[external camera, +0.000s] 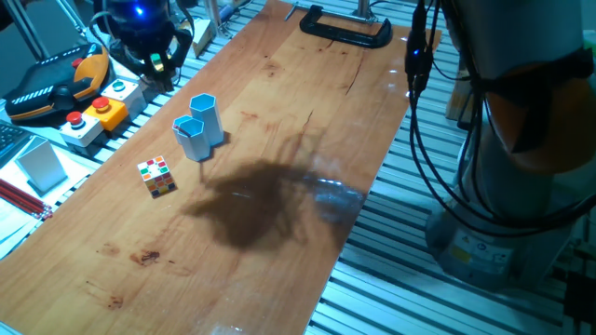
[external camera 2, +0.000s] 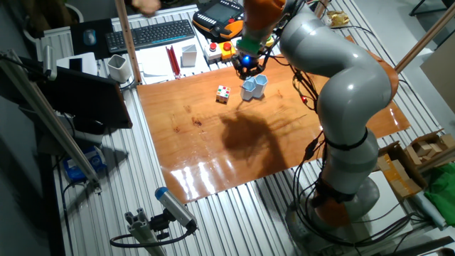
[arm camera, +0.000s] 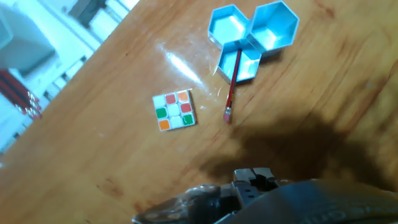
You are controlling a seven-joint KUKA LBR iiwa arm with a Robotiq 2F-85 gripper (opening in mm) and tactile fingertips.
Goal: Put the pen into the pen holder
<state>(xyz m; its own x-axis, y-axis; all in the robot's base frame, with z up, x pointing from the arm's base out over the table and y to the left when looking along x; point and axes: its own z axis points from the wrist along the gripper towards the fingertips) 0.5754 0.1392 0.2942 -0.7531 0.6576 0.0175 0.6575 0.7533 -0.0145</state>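
The pen holder (arm camera: 252, 37) is a cluster of light blue hexagonal tubes standing on the wooden table (external camera: 307, 102), also seen in one fixed view (external camera: 198, 126) and the other (external camera 2: 253, 87). The pen (arm camera: 233, 81), thin and reddish-brown with a pale tip, stands tilted inside the nearest tube, its pale end leaning out towards the cube. My gripper (external camera: 160, 63) hangs high above the table, near the holder, shut and holding nothing. In the hand view only its dark body shows at the bottom edge.
A small multicoloured cube (arm camera: 175, 109) lies left of the holder. Red pencils (arm camera: 22, 93) rest on paper beyond the table edge. A button box (external camera: 93, 112), a teach pendant (external camera: 56, 79) and a black clamp (external camera: 345, 31) sit near the far edges.
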